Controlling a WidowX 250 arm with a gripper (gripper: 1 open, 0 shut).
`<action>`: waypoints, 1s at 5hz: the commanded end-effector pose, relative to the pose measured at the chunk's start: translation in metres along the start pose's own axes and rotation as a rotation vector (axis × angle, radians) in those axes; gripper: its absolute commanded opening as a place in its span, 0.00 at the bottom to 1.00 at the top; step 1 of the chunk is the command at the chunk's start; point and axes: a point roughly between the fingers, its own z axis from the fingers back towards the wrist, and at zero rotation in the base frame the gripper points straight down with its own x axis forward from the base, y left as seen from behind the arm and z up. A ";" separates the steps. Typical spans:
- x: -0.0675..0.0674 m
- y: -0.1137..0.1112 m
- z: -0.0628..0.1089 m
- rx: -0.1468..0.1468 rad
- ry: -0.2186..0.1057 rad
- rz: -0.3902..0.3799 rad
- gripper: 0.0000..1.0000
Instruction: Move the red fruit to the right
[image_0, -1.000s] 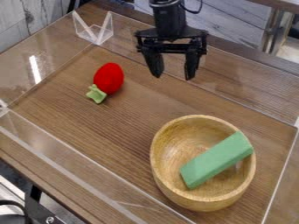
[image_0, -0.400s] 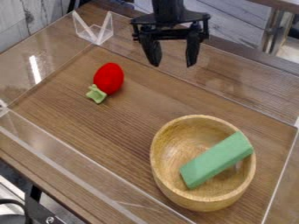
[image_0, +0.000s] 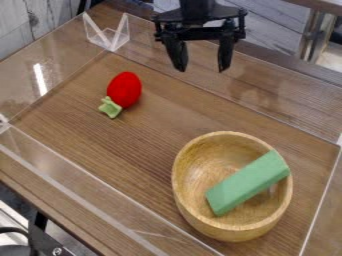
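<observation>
Camera view: wooden table (image_0: 100, 165) fills most of the frame, grain running diagonally. Largest item on it, a round wooden bowl (image_0: 191, 200), lower right, near the table's right-hand edge. Robot arm (image_0: 201, 5) next, black, entering at the top, right of centre; only its lower end shows. Gripper (image_0: 202, 56) hangs at the upper middle, fingers pointing down the frame, one to each side, jaws spread wide, nothing between them but table surface. Green rectangular block (image_0: 249, 184) inside the bowl, lying at a slant, its upper end at the right rim. Clear, see-through object (image_0: 108, 28) at upper left, above the fruit in frame; outline faint, kind uncertain. Red fruit (image_0: 124, 89) left of the gripper and lower in frame, on bare wood, apart from the jaws; little green stem end (image_0: 110, 107) toward lower left. Between fruit and gripper, only bare wood. Bowl well apart from the fruit, toward lower right. Dark round object (image_0: 16, 243) and cable at lower left corner, partly cut off.
</observation>
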 end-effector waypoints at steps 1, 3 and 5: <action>0.007 -0.006 0.015 -0.011 -0.052 -0.048 1.00; 0.020 -0.015 0.008 0.015 -0.064 0.027 1.00; 0.020 -0.037 0.009 0.011 -0.045 -0.085 1.00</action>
